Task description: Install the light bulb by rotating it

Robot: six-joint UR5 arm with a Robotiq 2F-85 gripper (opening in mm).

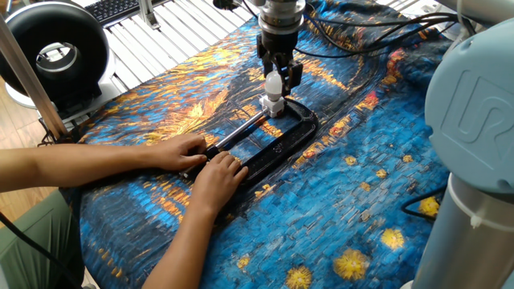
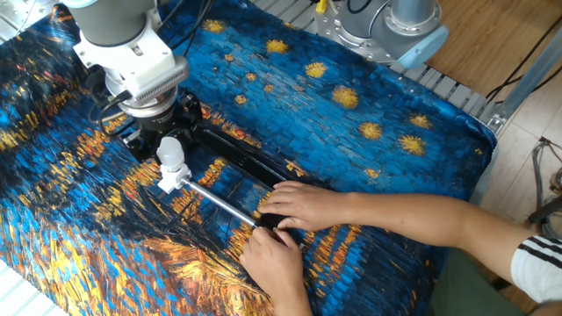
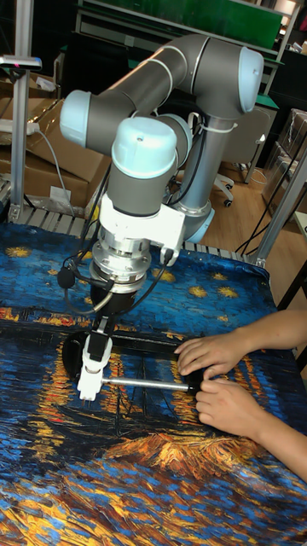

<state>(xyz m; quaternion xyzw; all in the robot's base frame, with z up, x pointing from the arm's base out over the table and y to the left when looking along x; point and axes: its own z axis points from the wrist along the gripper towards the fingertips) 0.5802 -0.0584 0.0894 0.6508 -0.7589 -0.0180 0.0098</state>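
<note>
One small white light bulb stands upright on a white socket block, which sits at the end of a black C-clamp lying flat on the starry blue and orange cloth that covers the table. The clamp's silver screw rod runs from the socket block toward a person's two hands, which press down on the clamp's other end, toward the cloth's near edge in the other fixed view. The arm reaches straight down over the bulb, wrist vertical. The gripper has its black fingers closed on either side of the bulb's globe, holding it from above. In the tall fixed view the bulb shows just below the wrist.
</note>
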